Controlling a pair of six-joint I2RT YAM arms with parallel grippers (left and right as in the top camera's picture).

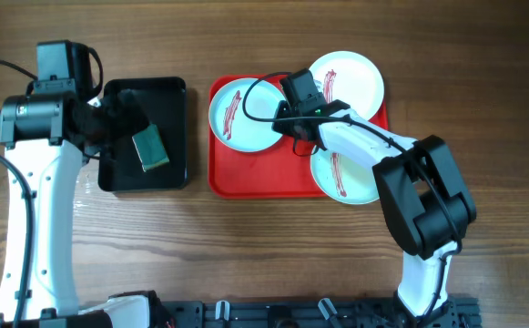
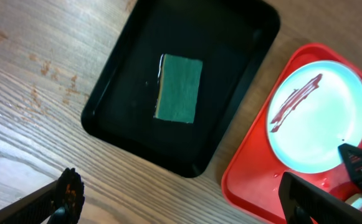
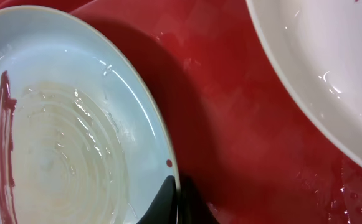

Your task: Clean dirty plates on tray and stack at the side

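The red tray [image 1: 273, 178] holds three plates, each with a dark red streak: a mint-green plate [image 1: 232, 114] at the left, a white plate [image 1: 350, 77] at the back right, and a second mint-green plate [image 1: 350, 182] at the front right. My right gripper [image 1: 293, 132] is shut on the right rim of the left mint plate [image 3: 75, 137]; its fingers [image 3: 176, 202] pinch the rim, one on each side. The white plate [image 3: 318, 68] lies beyond bare tray floor [image 3: 230, 124]. My left gripper [image 2: 187, 205] is open and empty above the black tray, near its left edge.
A black tray [image 1: 173, 173] left of the red tray holds a green sponge [image 1: 151, 148]; the sponge also shows in the left wrist view [image 2: 179, 87]. The left arm [image 1: 41, 114] hangs over the black tray's left side. Bare wooden table lies in front.
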